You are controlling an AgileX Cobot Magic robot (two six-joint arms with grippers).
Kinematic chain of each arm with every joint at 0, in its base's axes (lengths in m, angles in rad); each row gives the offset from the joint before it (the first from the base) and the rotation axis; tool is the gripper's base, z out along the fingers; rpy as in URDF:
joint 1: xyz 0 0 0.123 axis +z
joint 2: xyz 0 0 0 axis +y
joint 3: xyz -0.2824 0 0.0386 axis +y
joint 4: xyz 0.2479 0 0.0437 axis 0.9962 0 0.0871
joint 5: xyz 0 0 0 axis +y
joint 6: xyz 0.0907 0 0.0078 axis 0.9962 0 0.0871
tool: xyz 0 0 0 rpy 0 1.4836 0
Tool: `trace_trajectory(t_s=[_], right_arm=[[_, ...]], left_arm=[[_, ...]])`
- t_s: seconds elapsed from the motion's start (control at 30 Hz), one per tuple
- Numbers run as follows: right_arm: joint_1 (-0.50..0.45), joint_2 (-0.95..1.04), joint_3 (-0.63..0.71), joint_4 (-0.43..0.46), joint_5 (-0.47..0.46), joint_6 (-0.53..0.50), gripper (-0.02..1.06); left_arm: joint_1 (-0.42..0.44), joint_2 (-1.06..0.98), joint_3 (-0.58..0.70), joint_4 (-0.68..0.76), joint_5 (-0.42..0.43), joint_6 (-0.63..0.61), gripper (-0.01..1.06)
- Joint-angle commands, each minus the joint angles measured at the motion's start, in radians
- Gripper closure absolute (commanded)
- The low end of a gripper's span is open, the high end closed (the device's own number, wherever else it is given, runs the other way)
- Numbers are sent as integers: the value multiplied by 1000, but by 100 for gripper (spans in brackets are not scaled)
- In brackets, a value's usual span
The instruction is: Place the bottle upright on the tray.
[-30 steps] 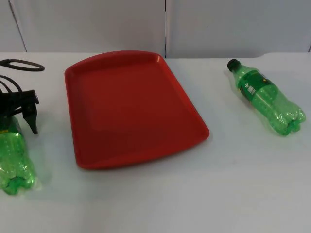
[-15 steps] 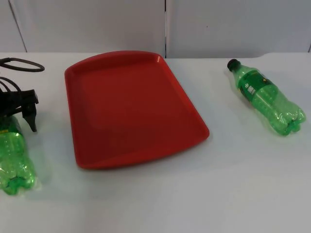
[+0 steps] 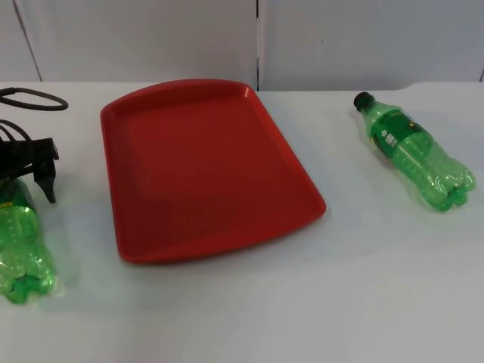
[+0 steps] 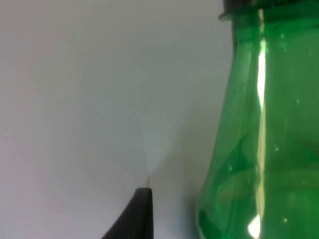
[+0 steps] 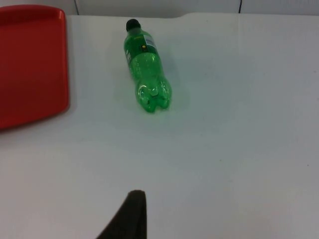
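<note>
Lying flat on the white bench [image 3: 249, 310] left of the red tray [image 3: 204, 170], a green bottle [image 3: 23, 246] is straddled at its neck end by the left pincer [image 3: 26, 178], fingers apart. A second green bottle [image 3: 414, 151] lies right of the tray. The right pincer is open.

No words, brand names or numbers can be read anywhere. The green bottle [image 3: 414, 152] lying on the right of the table carries a dark green label [image 3: 395, 128] with a small white round mark and a yellow speck on it, but neither can be made out as letters or a name; in the right wrist view the same label [image 5: 138, 44] shows only a pale patch and a yellow dot.
</note>
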Motion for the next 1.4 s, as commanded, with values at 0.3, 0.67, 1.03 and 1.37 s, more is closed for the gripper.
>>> trace_trajectory(t_s=[0.3, 0.67, 1.03, 1.37], right_arm=[[-7, -4, 1, 1, -4, 1, -1], [-7, -4, 1, 1, -4, 1, -1], [-7, -4, 1, 1, -4, 1, -1], [-7, -4, 1, 1, -4, 1, -1]], left_arm=[[-7, 0, -3, 2, 4, -9, 16], [-7, 0, -3, -28, 10, -9, 87], [-7, -2, -3, -57, 13, -29, 105], [-7, -126, -5, -158, 14, 88, 105]])
